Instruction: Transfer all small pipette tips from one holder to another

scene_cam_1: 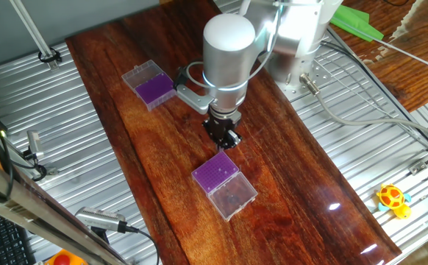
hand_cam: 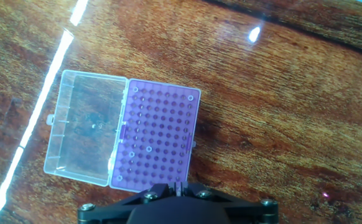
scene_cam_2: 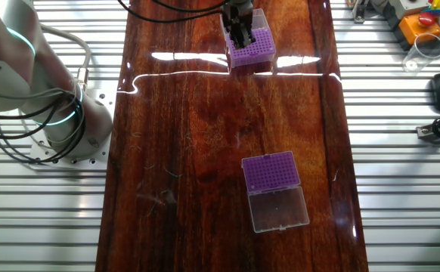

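A: Pipette tip holder, near one (scene_cam_1: 215, 174): purple perforated rack with its clear lid (scene_cam_1: 235, 196) hinged open flat beside it, lying on the wooden counter (scene_cam_1: 295, 169). In the hand view the rack (hand_cam: 156, 138) shows a grid of holes; a few hold pale tips (hand_cam: 148, 149), most look dark. Exact count cannot be read.

B: Second holder?

A: Second holder (scene_cam_1: 151, 84), same purple rack and clear lid, sits further up the counter toward the far left edge, well apart from the first. In the other fixed view the two are at opposite ends of the wood: one (scene_cam_2: 270, 171) low in the frame with lid (scene_cam_2: 279, 209) open, the other (scene_cam_2: 249, 48) at the top edge.

B: Pincer position and state?

A: Pincer (scene_cam_1: 223, 135) hangs above the counter, near the end of the near holder's rack, pointing straight down. Hand view shows only the black fingertips (hand_cam: 168, 188) at the bottom edge, drawn together with just a thin seam between them, over the rack's near edge. Nothing visible between them. It does not touch the rack.

B: Surroundings?

A: Ribbed metal panels (scene_cam_1: 67, 147) flank the counter. A small yellow toy (scene_cam_1: 393, 199) lies on the right panel; cables (scene_cam_1: 361, 118) run from the arm's base.
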You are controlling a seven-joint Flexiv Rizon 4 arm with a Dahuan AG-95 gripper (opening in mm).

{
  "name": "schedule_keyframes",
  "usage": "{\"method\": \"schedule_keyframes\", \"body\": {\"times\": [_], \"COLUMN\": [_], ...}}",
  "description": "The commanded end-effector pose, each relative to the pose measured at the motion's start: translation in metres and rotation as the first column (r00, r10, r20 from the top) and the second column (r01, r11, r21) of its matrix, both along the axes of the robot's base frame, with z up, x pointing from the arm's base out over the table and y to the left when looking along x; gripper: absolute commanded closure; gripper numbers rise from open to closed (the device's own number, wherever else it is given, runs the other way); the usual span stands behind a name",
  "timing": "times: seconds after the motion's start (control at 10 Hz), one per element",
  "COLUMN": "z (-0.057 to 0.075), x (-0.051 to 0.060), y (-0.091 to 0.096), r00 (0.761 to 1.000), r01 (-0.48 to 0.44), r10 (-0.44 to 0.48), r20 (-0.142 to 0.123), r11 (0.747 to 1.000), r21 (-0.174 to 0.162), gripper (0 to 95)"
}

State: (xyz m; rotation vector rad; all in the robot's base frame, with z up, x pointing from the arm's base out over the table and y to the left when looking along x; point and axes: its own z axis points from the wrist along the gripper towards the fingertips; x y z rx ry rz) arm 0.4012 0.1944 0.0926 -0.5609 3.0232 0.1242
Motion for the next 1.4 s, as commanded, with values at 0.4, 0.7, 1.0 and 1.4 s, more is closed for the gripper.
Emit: {"method": "schedule_keyframes", "body": {"times": [0.4, 0.7, 1.0, 1.4], "z": [-0.008, -0.011, -0.012, -0.014], "x": [-0.001, -0.001, -0.001, -0.001], "y": [0.0, 0.001, 0.001, 0.001], "r00": [1.0, 1.0, 1.0, 1.0], "r01": [0.001, 0.005, 0.004, 0.004], "r10": [-0.001, -0.005, -0.004, -0.004], "r20": [0.019, 0.024, 0.024, 0.025], "r11": [1.0, 1.0, 1.0, 1.0], "r21": [-0.001, -0.001, -0.002, -0.001], "gripper": [95.0, 95.0, 95.0, 95.0]}}
